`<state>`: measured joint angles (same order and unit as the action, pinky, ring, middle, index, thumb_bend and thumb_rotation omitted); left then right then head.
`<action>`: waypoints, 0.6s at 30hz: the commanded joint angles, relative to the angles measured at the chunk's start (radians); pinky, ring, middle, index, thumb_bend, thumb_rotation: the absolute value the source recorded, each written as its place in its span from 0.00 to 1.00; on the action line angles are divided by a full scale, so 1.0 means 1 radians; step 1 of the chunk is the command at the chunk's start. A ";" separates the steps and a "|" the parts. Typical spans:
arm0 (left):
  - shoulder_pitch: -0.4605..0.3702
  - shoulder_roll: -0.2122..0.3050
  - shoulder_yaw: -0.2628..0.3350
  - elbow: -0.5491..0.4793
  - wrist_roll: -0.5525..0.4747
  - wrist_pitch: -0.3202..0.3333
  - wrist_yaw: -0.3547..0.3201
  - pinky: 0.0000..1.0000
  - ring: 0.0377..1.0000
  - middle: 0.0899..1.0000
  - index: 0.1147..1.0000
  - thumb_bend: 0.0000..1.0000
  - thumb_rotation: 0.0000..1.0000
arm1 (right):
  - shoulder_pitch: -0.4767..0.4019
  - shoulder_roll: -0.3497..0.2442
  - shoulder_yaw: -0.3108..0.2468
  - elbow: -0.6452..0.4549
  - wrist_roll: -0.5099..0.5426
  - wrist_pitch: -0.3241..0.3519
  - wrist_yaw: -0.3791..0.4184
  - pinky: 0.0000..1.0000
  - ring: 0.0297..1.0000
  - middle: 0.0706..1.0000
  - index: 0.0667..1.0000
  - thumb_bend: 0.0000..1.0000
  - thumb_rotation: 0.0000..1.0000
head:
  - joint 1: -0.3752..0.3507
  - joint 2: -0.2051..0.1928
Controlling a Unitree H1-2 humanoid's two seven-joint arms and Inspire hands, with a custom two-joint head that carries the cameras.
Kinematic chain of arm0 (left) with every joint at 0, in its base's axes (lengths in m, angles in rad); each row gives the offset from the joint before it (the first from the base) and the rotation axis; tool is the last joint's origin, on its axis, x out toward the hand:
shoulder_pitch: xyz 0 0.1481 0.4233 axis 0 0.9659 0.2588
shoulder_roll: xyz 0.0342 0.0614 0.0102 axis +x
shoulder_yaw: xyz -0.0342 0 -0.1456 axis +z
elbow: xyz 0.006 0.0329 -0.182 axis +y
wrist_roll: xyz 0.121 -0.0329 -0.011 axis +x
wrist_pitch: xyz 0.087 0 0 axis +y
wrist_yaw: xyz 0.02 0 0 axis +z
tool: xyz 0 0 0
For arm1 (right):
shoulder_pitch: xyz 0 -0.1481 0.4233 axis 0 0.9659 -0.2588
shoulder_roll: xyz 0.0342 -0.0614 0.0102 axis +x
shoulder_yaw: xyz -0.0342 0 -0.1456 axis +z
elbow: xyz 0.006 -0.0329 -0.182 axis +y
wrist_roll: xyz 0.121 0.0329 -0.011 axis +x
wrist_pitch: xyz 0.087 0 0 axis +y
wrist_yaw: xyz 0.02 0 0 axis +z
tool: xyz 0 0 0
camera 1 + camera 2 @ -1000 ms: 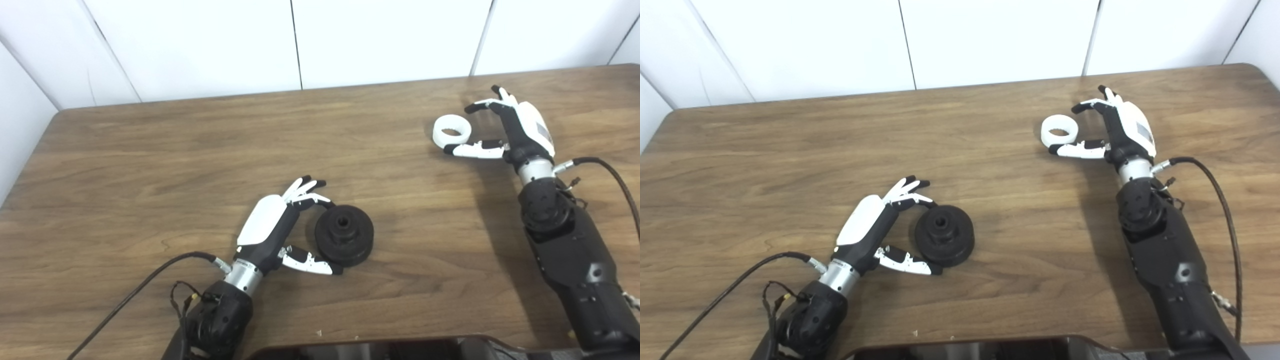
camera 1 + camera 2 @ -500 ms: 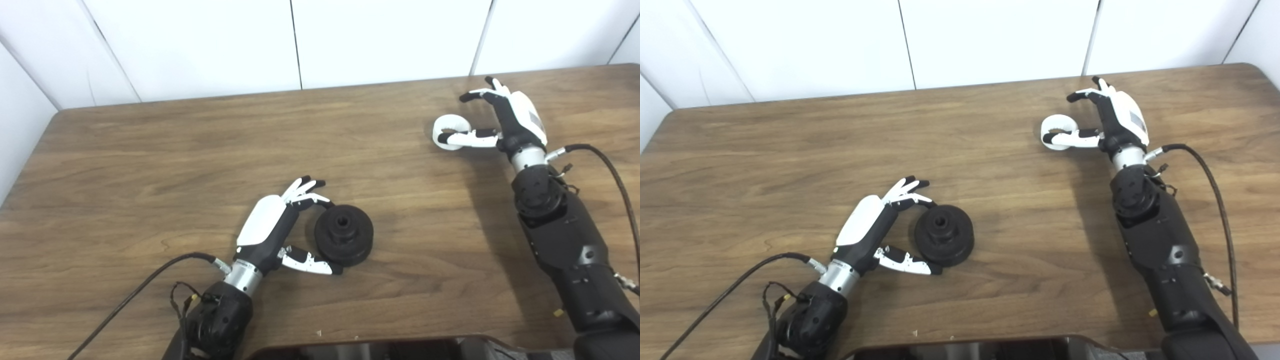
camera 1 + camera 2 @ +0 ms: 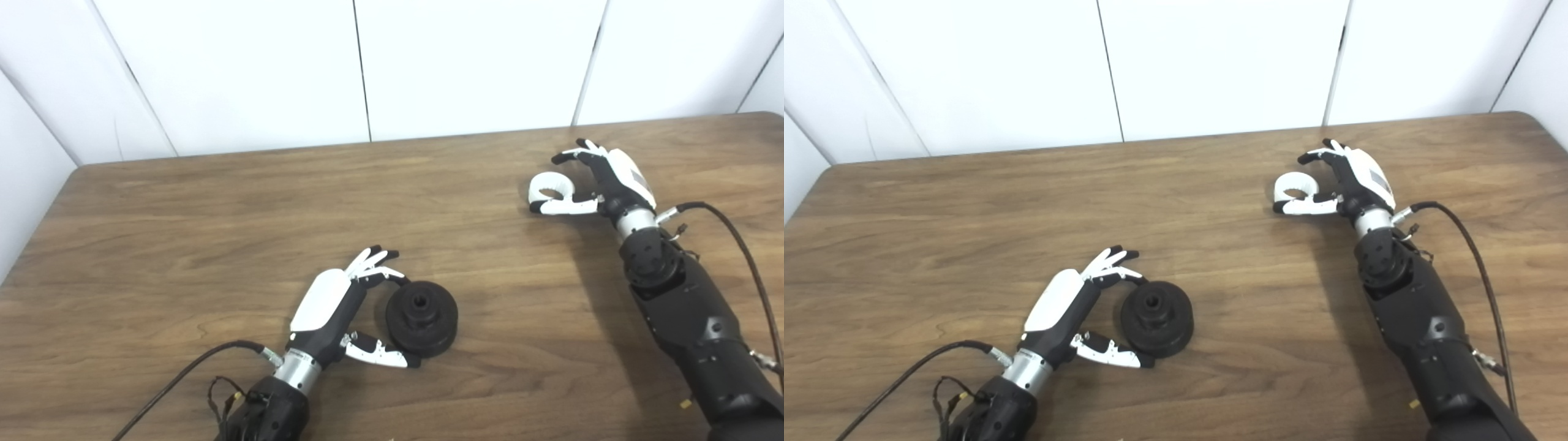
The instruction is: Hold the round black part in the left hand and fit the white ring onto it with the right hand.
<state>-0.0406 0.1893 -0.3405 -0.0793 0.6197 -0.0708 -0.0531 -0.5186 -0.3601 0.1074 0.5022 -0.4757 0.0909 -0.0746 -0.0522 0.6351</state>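
The round black part (image 3: 421,317) lies flat on the wooden surface (image 3: 184,245), near the front and a little left of centre, its central hole facing up. The left hand (image 3: 334,303) sits just left of it with its fingers (image 3: 373,264) partly closed, curving around the part's far edge, and its thumb along the near edge; whether they touch the part cannot be told. The white ring (image 3: 549,188) is at the far right of the surface. The right hand (image 3: 606,180) is just right of it, thumb lying along the ring's near side and fingers (image 3: 566,157) arched apart over its far side, not closed on it.
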 commanded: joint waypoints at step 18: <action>0.000 0.015 0.005 0.008 0.031 0.028 -0.020 0.83 0.97 0.90 0.55 0.86 0.24 | -0.051 -0.029 0.027 0.022 0.006 -0.055 -0.008 1.00 1.00 0.95 0.70 0.97 0.32 | 0.003 0.010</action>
<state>-0.0437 0.1894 -0.3367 -0.0805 0.6305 -0.0704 -0.0546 -0.5208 -0.3696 0.1357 0.5351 -0.4669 0.0591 -0.0728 -0.0491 0.6443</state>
